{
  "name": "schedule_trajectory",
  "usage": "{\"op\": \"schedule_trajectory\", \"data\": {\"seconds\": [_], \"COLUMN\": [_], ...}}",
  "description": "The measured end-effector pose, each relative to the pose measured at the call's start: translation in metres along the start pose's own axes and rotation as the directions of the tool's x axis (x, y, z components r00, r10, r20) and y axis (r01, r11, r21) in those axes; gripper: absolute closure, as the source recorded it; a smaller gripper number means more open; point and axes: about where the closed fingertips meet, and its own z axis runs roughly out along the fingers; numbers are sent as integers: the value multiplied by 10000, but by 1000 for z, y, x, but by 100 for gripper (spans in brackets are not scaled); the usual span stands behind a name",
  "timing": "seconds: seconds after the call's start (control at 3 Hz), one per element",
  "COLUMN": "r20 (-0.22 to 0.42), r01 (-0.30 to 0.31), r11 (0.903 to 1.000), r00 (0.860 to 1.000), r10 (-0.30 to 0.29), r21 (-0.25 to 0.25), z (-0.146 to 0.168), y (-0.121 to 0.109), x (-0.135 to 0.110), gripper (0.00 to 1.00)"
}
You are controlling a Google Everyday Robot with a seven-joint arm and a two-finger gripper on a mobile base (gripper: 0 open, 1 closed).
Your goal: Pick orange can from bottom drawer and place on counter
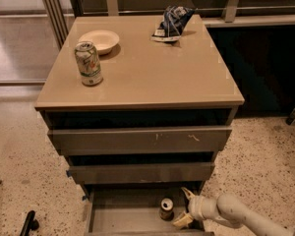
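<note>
The orange can stands upright in the open bottom drawer, near its right side, silver top showing. My gripper reaches in from the lower right at the end of a white arm. Its two yellowish fingers are spread apart, just right of the can and not touching it. The counter is the glossy tan top of the cabinet above.
On the counter stand a white-and-green can at the left, a white bowl behind it, and a blue chip bag at the back right. Two closed drawers overhang the bottom drawer. Speckled floor surrounds the cabinet.
</note>
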Motion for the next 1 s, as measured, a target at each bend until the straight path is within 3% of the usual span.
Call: {"op": "schedule_trajectory", "data": {"seconds": [0.33,0.67,1.0], "r20": [354,606,792], "r01": [-261,-431,-526], "r11": [9996,9982,9956], "r00": [9990,9971,9951], "r10": [266,456,588], "r21": [-135,-424,-781], "z": [27,51,71], "y": [0,4,11], "x": [8,13,15], "gripper": [18,15,19]}}
